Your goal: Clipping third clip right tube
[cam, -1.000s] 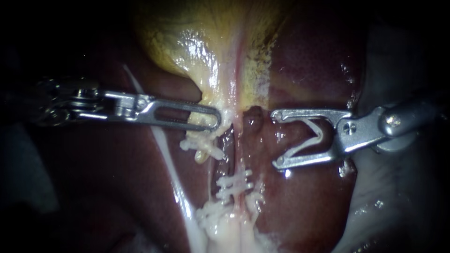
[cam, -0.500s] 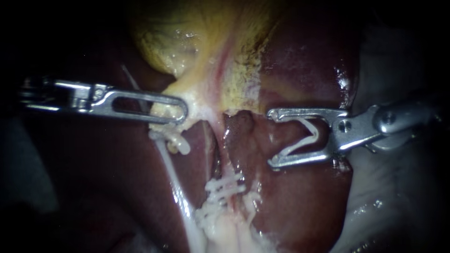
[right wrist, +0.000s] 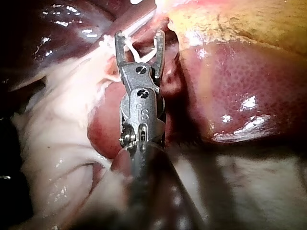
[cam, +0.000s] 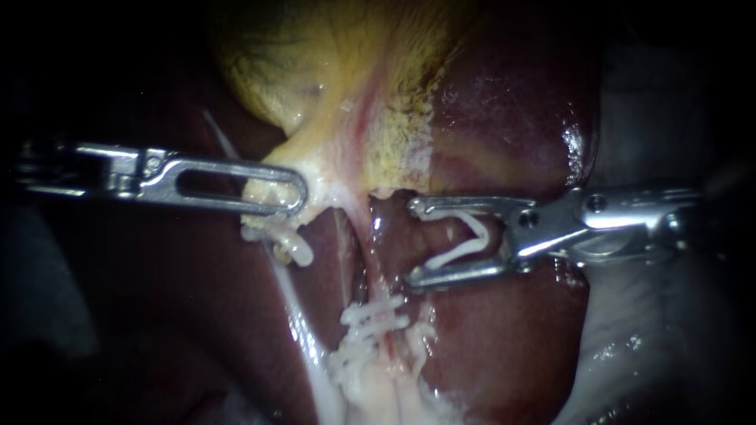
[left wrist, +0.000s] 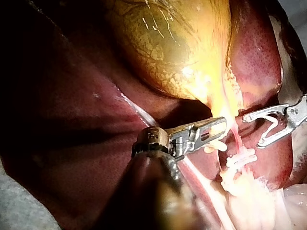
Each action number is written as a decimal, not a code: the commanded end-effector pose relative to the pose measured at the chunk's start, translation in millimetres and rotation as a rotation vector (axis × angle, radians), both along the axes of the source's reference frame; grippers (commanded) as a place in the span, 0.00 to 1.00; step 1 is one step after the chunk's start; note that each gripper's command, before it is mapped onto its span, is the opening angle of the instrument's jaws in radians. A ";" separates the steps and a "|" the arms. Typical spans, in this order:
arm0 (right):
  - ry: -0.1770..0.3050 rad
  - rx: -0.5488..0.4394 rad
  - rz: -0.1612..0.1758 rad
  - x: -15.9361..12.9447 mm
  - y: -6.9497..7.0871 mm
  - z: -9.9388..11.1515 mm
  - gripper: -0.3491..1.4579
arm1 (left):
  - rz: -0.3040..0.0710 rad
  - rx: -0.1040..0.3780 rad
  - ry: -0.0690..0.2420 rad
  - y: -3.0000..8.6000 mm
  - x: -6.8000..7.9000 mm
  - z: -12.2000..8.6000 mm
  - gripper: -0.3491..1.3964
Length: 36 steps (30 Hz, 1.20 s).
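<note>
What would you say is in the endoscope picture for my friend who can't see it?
The right instrument holds a white clip, spread wide, right beside a thin pink tube. The left instrument grips the lower end of the yellow gallbladder. More white clips sit further down the tube, with dark red liver around.

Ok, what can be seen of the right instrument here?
The right instrument is bright metal, its shaft entering from the right and lying nearly level over the liver. Its end effector, two slim hinged jaws, stands spread, cradling an open white V-shaped clip. The tips lie beside the pinkish tube, contact unclear.
</note>
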State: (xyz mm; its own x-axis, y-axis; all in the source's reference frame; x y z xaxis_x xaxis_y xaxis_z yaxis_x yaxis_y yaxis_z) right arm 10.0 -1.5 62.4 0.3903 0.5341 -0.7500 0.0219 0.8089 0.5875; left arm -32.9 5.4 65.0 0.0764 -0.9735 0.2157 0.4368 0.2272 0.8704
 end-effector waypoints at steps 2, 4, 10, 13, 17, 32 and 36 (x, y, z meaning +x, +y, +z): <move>-0.003 0.017 0.002 0.7 -0.2 0.9 0.47 | 0.001 0.001 -0.001 -0.1 0.0 -0.1 0.00; -0.004 0.027 0.003 1.4 -0.3 1.6 0.47 | 0.001 0.001 0.000 -0.1 -0.1 -0.1 0.00; 0.026 0.100 -0.001 3.8 -0.8 2.3 0.47 | 0.001 0.001 0.000 -0.1 -0.1 -0.1 0.00; 0.070 0.152 0.012 4.7 -0.9 2.2 0.47 | 0.001 0.001 0.000 -0.1 -0.1 -0.1 0.00; 0.142 0.245 0.035 5.4 -1.0 2.0 0.47 | 0.001 0.000 -0.001 -0.1 0.0 0.0 0.00; 0.330 0.453 0.083 6.0 -0.1 2.1 0.44 | 0.003 -0.002 -0.001 0.1 0.3 0.8 0.00; 0.353 0.475 0.104 5.8 0.5 2.1 0.44 | 0.003 -0.003 -0.001 0.0 0.3 0.8 0.00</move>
State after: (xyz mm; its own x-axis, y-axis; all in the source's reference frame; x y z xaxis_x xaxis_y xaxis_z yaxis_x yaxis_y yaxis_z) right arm 15.8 -0.8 64.5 0.0854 0.8654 -0.4937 0.2160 0.4677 0.8571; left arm -32.6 5.4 65.8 0.0791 -0.9727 0.2181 0.4347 0.2305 0.8706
